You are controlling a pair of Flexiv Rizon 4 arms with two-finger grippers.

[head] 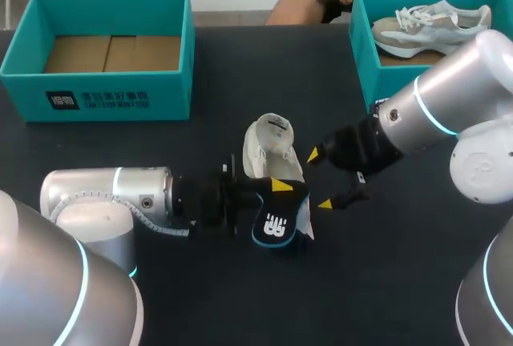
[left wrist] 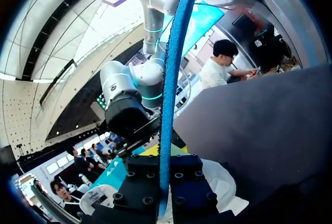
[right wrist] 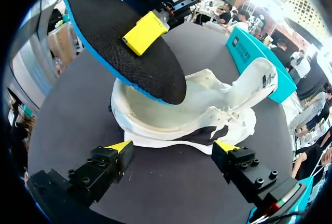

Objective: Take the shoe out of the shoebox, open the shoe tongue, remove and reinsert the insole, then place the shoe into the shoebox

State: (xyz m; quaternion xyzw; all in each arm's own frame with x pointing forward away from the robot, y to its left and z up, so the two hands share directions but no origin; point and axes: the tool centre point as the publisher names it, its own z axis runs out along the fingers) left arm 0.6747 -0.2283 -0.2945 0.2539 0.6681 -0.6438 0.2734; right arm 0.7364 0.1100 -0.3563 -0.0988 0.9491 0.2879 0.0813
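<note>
1. Our left claw (head: pixel 280 192) was clenched on the insole (head: pixel 276 226), with one yellow tip flat against its black top face!
2. From that claw's own camera, the insole's blue edge ran straight up between the two dark fingers (left wrist: pixel 193 185), gripped from both sides.
3. The insole stuck out ahead of the left claw, tilted, its far end hanging over the mouth of the white shoe (head: pixel 268 147). We could not tell whether it touched the shoe.
4. The shoe lay on the black table (head: pixel 369 282), just ahead of our right claw (head: pixel 322 179) and just beyond the left claw's tip.
5. The right claw was released, its fingers spread wide. The shoe's side sat close before both yellow tips, though we could not make out contact.
6. The open teal shoebox (head: pixel 104 50), showing only its cardboard floor, stood well apart from both claws.
7. A second shoebox (head: pixel 362 34) stood behind the right claw's arm, with another shoe (head: pixel 429 26) lying inside.
</note>
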